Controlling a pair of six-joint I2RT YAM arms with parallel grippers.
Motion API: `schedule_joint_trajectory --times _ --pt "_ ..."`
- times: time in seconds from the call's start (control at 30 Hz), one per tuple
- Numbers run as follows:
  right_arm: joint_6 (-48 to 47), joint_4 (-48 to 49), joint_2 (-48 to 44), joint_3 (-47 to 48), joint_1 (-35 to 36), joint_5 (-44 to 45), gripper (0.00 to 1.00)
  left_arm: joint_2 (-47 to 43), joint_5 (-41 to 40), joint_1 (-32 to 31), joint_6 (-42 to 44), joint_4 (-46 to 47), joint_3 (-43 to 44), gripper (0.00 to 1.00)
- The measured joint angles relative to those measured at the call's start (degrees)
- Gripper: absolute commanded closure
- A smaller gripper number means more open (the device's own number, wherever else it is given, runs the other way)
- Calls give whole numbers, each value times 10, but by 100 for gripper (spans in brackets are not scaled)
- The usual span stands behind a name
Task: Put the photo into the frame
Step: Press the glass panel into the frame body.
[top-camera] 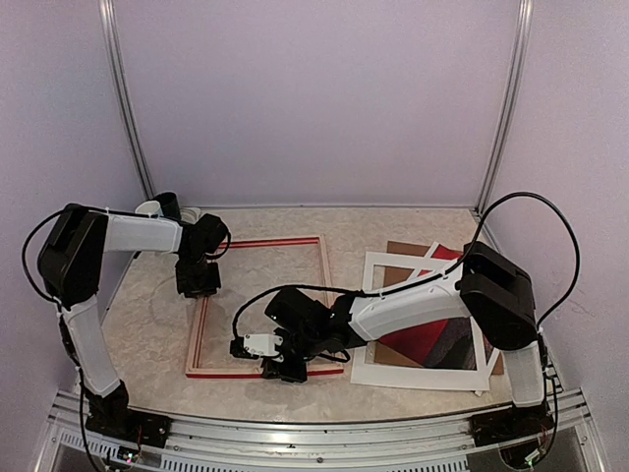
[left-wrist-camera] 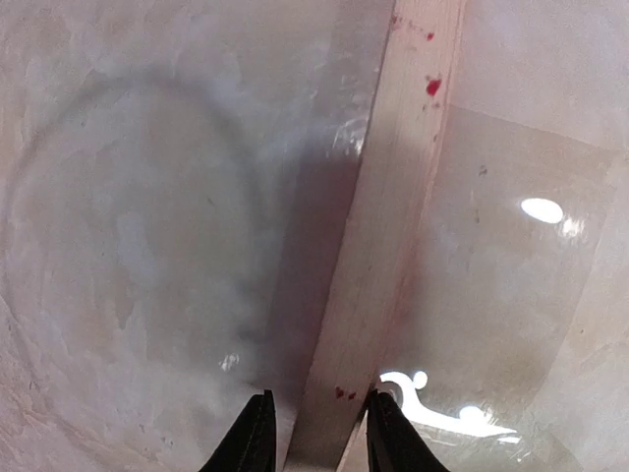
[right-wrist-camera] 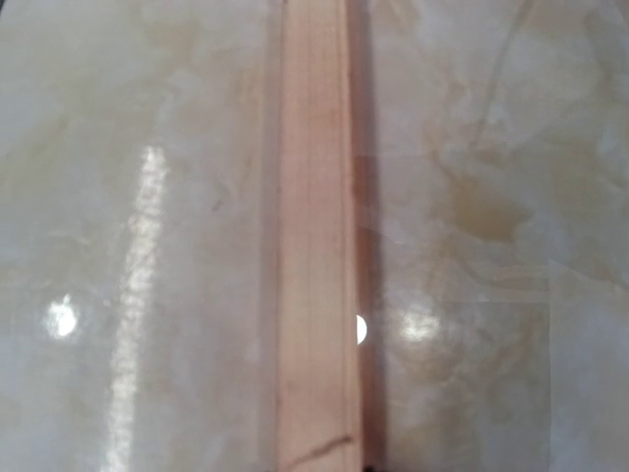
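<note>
Photo (top-camera: 423, 344) is not yet going anywhere: it is lying flat at the right of the table (top-camera: 157, 324), tucked under a white mat (top-camera: 413, 379), with a brown board (top-camera: 403, 248) peeking out at its 12 o'clock. It is lying well apart from the frame (top-camera: 265, 241), which is sitting at the photo's 9 o'clock with no print inside it. So none of the loading is looking done, and lifting the print, carrying it across and seating it are all waiting. Both arms are busying themselves with the frame instead. Left gripper (top-camera: 199, 285) is straddling the left rail, its fingers (left-wrist-camera: 257, 438) narrowly parted and, by the look of it, clamping the pale wood between them. Right gripper (top-camera: 280, 369) is hanging over the near rail, but its fingers are showing in no view, so I cannot tell how wide it is standing. From that right gripper the photo is lying toward 3 o'clock, and from the left one toward 3 o'clock too.
</note>
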Motion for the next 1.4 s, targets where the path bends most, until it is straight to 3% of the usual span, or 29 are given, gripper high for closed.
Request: schedule_joint_trajectory --times 0.6,0.83,0.93,1.23,1.37,1.4 --pt "-2 5 0 0 -3 14 85 118 47 63 24 2 162 67" --pt "1 -5 0 2 -2 13 79 154 55 97 30 23 221 63" --pt "8 -12 -1 5 -1 21 69 155 57 104 31 28 233 59" --pt "64 -42 -61 16 -29 40 26 82 65 108 58 44 239 48" --pt "104 -62 -100 60 -51 91 2 46 74 102 80 54 242 39" --pt "118 -67 -109 73 -57 113 1 40 76 100 87 56 241 36"
